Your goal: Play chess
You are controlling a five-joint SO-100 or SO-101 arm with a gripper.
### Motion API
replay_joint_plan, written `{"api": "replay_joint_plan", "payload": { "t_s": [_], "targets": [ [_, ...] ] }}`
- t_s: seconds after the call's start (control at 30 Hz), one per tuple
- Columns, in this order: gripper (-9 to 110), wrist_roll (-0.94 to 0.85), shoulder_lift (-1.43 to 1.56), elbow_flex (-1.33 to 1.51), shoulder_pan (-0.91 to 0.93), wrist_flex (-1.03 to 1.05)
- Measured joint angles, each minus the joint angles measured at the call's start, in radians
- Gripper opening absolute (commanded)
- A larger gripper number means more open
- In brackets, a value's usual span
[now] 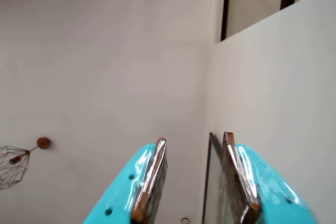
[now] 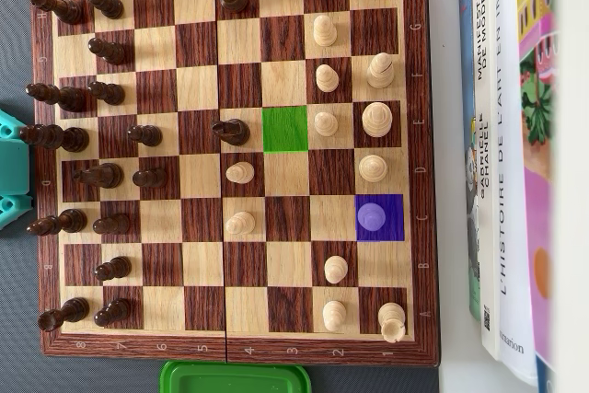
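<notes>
Wrist view: the gripper points up at the ceiling, its 2 turquoise fingers spread with nothing between them. Overhead view: the chessboard fills the frame, a piece on its purple square at lower right, green square mid-board; the turquoise arm sits at the left edge.

From my overhead view, the arm is only a teal sliver cut by the left edge, so I can't see how it is posed. The green lid runs off the bottom edge. The books are cropped at top, right and bottom. In the wrist view, both fingers leave the bottom edge, and the wire lamp is clipped at left.
</notes>
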Motion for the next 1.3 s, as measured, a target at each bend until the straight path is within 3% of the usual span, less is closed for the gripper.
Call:
{"api": "replay_joint_plan", "payload": {
  "t_s": [0.87,1.3],
  "targets": [
    [16,0.0,-0.049,0.002,0.002,0.005],
    [16,0.0,-0.064,-0.071,-0.002,0.443]
  ]
}}
